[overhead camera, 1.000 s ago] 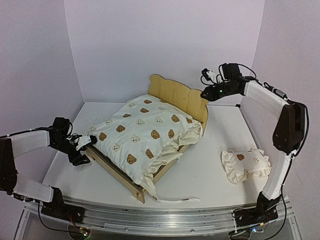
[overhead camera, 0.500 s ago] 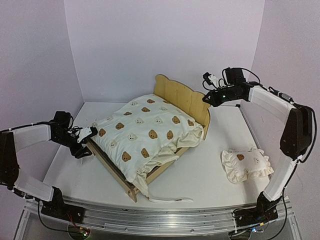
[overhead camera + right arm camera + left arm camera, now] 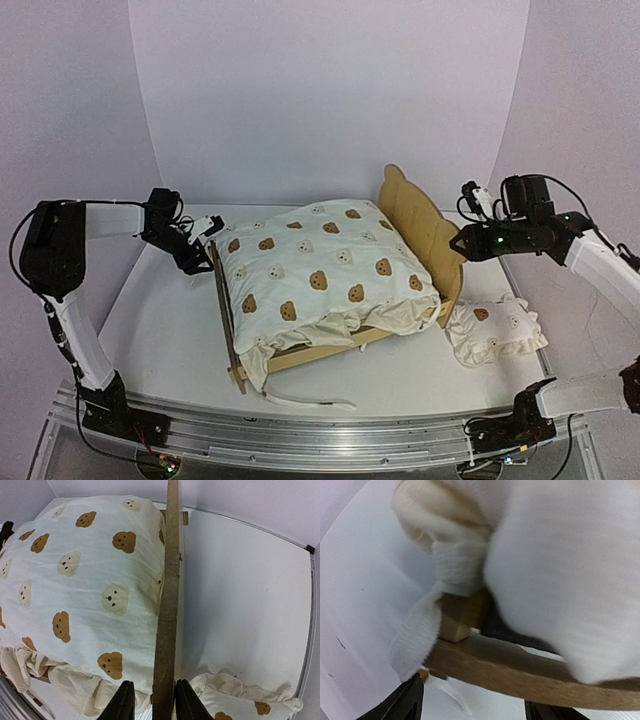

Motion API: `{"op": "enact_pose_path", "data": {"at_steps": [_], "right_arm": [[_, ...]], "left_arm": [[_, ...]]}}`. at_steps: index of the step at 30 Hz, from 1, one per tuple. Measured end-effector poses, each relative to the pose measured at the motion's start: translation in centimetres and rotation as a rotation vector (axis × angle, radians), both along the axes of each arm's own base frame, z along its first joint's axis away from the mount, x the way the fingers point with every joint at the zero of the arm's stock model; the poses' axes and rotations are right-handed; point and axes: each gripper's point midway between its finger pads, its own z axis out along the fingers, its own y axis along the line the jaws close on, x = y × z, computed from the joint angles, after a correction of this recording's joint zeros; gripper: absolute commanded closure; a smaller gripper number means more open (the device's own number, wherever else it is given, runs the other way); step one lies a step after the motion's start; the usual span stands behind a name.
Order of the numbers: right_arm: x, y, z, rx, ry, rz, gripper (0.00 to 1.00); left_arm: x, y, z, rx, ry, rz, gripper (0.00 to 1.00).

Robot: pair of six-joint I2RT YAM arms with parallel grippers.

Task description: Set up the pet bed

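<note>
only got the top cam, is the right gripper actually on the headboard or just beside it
Observer: On it. The right wrist view shows the right gripper with one finger on each side of the headboard edge.
Operator: and the left one
Observer: The left gripper has its fingers spread, and the wooden bed rail runs across in front of them.
Operator: anything snagged there
Observer: A cushion tie hangs down beside the corner post.

White table (image 3: 150, 320), pet bed (image 3: 415, 215) standing mid-table, ruffled pillow (image 3: 493, 328) just beside its right corner
</note>
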Motion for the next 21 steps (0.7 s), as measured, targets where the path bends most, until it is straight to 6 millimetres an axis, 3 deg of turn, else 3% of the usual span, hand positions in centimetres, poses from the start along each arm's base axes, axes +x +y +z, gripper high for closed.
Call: {"op": "enact_pose_path", "data": {"at_steps": [2,3,6,10,15,21], "right_arm": [[-1.0,-0.2,0.0,0.021,0.033,-0.026,0.58],[-2.0,-0.4,-0.5,0.035,0.084,-0.057,0.57],[-2.2,-0.5,-0.6,0.036,0.096,-0.066,0.52],[-3.3,-1.0,-0.3,0.027,0.169,-0.108,0.44],[-3.1,-1.7,3.8,0.014,0.132,-0.141,0.38],[-1.9,-2.4,10.4,0.003,-0.010,-0.167,0.42]], "left_arm": [[1.9,-0.4,-0.9,0.001,0.002,0.015,0.30],[4.9,-1.1,-1.6,0.002,-0.011,0.043,0.30],[5.5,-1.3,-1.7,-0.001,-0.018,0.048,0.30],[8.8,-2.6,-1.3,-0.025,-0.050,0.080,0.30],[11.0,-4.2,-0.7,-0.067,-0.080,0.104,0.29],[12.3,-4.8,0.9,-0.105,-0.091,0.139,0.26]]}}
